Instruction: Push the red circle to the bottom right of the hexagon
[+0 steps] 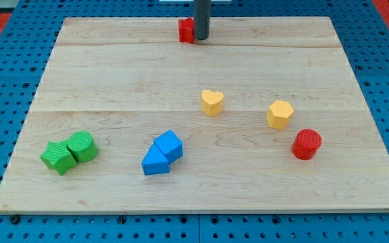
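Note:
The red circle (306,144) lies at the view's right, just below and to the right of the yellow hexagon (280,114), close to it with a small gap between them. My tip (201,38) stands at the view's top centre, far from both, touching the right side of a small red block (186,30) whose shape is partly hidden by the rod.
A yellow heart (212,102) lies near the middle. Two blue blocks (162,154) touch each other at the lower centre. A green star (57,157) and a green circle (82,146) touch at the lower left. The wooden board (113,67) ends near all sides.

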Controlling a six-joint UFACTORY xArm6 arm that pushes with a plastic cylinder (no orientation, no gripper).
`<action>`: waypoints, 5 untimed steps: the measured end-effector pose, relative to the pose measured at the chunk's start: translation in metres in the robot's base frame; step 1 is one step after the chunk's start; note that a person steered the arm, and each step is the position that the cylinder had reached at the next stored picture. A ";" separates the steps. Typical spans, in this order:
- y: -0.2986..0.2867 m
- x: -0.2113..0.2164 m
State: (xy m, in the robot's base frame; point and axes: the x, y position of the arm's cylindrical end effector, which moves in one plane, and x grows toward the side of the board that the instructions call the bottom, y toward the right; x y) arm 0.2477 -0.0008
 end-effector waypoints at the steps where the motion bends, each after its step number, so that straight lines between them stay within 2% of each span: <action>1: 0.045 0.014; 2: 0.181 0.058; 3: 0.254 0.128; 4: 0.283 0.208; 5: 0.286 0.275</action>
State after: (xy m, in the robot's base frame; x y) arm 0.5224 0.2853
